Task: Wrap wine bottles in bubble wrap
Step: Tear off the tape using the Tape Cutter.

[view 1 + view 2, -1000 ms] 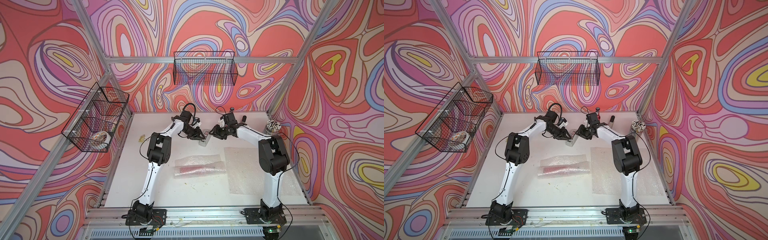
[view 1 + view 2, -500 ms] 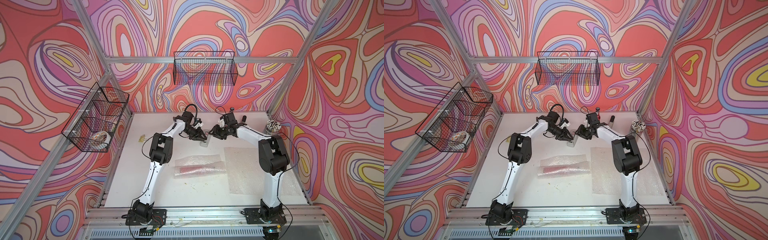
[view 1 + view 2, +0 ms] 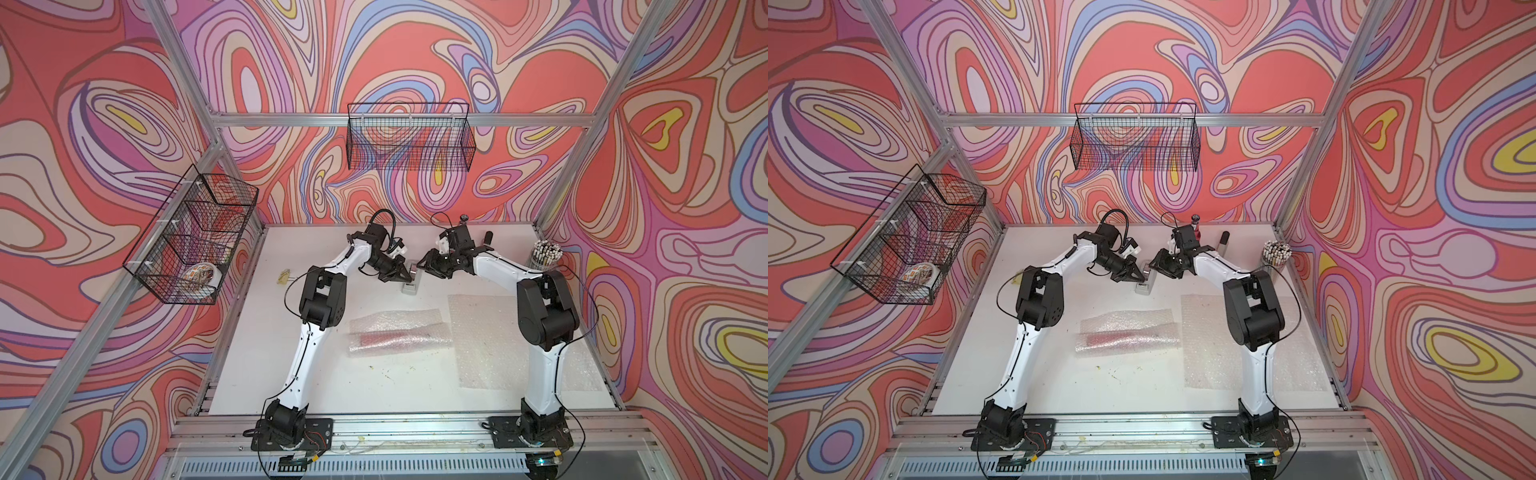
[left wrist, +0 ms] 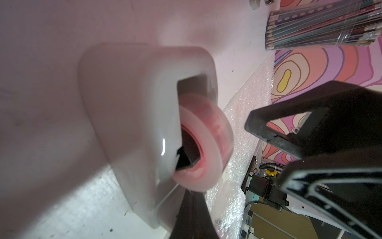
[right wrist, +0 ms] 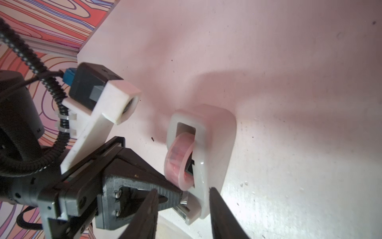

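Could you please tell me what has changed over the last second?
The left gripper has closed at the cutter end of the tape dispenser; whether it pinches tape is unclear. The right gripper stays open beside it. The wrapped bottle and the flat bubble wrap sheet have not moved.

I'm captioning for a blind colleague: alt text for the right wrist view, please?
A pale grey tape dispenser with a pinkish roll of tape stands on a white table. The left claw, shut, points at its cutter end, while the right claw, open, is held off beside the dispenser.
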Tool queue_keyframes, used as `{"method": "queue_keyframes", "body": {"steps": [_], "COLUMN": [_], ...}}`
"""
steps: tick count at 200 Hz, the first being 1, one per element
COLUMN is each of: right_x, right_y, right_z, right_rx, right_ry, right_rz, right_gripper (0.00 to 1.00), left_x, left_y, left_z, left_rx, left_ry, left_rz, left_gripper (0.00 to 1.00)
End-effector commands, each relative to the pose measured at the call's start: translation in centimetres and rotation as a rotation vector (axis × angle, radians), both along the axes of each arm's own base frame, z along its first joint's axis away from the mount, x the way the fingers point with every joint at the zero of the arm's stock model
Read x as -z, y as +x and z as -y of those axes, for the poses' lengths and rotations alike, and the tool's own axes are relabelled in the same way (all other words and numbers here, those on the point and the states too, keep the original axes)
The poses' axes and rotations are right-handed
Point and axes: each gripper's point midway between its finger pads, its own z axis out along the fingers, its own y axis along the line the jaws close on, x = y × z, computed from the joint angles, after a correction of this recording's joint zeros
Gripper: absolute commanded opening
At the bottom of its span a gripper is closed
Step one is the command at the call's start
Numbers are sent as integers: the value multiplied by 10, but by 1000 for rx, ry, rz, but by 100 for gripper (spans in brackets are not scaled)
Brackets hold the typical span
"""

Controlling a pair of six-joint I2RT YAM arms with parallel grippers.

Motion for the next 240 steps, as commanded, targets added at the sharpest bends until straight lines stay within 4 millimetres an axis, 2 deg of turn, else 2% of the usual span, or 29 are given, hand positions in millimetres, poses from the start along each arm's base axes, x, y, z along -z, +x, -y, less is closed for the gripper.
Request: {"method": "queue_keyframes", "body": {"steps": [1,52,80,129,157,195,240], "right_x": [11,19,32,43,50,62,70], "right_y": [-2,-3,-3,-5,-13,-26,-20], "right_z": [2,2,4,-2,-6,0,4], "right_rx": [-13,-19,-9,-29,-39,-29,-5], "right_ry": [-6,-12,-26,7,45,31,2], "right_rz": [-9,-11,-32,-49,-75,-105,-90], "right_gripper": [42,39,35,30,29,27,27], "left_x": [-9,-33,-40,-41,-40,-37,-42], "left_y": [-5,-9,-13,-17,-17,-18,-29], "left_z": [1,3,3,1,0,0,-3], "left_rx": [7,9,8,7,4,4,13], "left_ry": [-7,-39,-54,-49,-40,-40,-29], "left_rz": [-10,2,-6,-22,-20,-32,-47], "left_gripper": [0,0,0,0,0,0,0]}}
